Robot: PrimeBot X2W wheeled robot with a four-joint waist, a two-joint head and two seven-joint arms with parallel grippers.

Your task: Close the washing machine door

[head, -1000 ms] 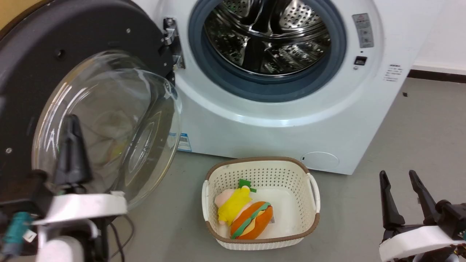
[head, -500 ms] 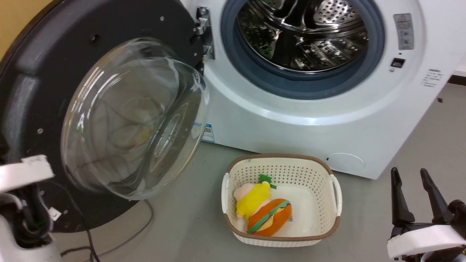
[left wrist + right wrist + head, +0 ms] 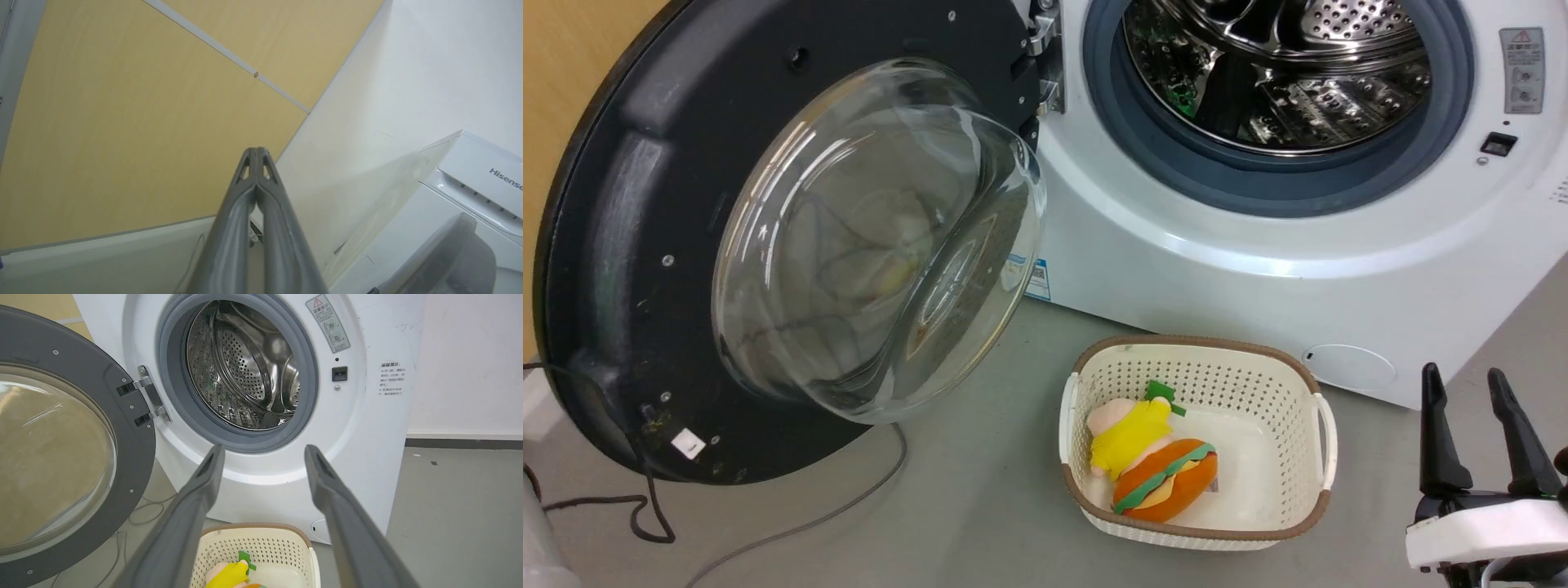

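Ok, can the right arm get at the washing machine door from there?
Probably not directly. The right gripper hangs open low on the right, facing the washing machine, while the washing machine door stands swung wide at the far left, with the basket on the floor between them.

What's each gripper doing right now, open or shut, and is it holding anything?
Left gripper: shut, nothing between its fingers.
Right gripper: open, empty.

Smooth grey floor (image 3: 980,506), tan panelled wall (image 3: 572,73) at left, white wall (image 3: 466,363) with dark skirting (image 3: 461,443) right.
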